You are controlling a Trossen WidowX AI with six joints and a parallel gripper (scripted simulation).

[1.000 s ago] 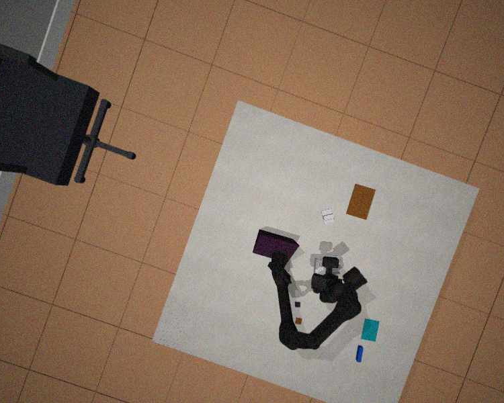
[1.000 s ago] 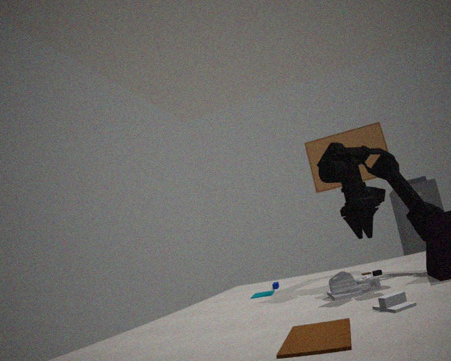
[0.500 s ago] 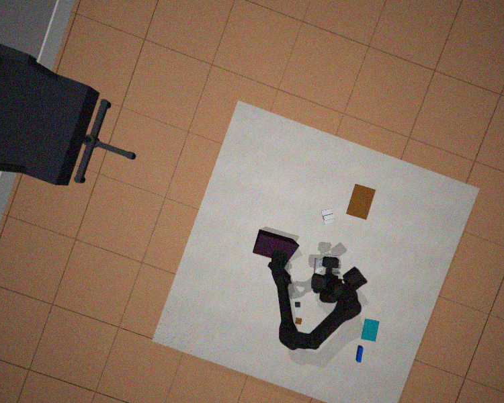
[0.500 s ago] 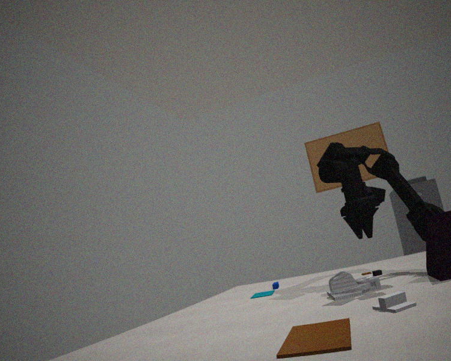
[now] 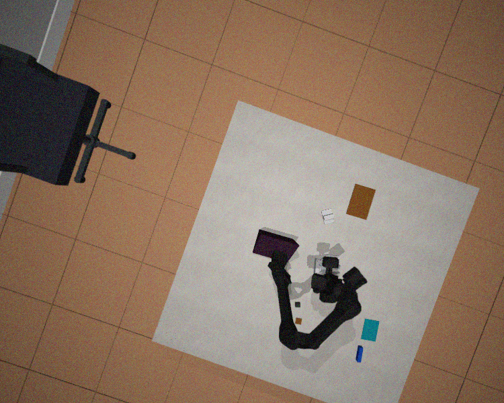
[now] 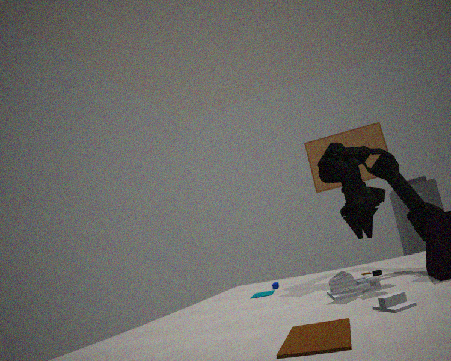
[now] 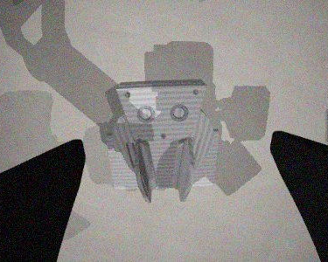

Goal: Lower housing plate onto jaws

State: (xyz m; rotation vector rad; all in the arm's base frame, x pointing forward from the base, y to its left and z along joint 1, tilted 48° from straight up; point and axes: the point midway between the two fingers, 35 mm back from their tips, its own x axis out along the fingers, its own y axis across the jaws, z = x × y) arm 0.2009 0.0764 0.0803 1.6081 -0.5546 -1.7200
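Observation:
In the wrist view the grey housing plate (image 7: 164,126) lies over the rear ends of the two jaws, with two round rings showing in it. The left jaw (image 7: 145,176) and right jaw (image 7: 185,176) stick out in front of it, side by side and apart. Under them is the grey base (image 7: 120,175) (image 6: 336,296). A dark edge shows along the plate's rear; whether it sits fully level I cannot tell. My gripper (image 7: 181,145) (image 6: 364,236) is open and empty, high above the assembly and touching nothing.
A separate small grey stepped block (image 5: 327,215) (image 6: 392,302) stands beside the assembly. An orange-brown slab (image 5: 361,201) (image 6: 319,337), a teal tile (image 5: 369,330) (image 6: 263,294), a blue block (image 5: 359,354) (image 6: 275,285) and a small dark cube (image 5: 297,304) (image 6: 377,272) lie on the table.

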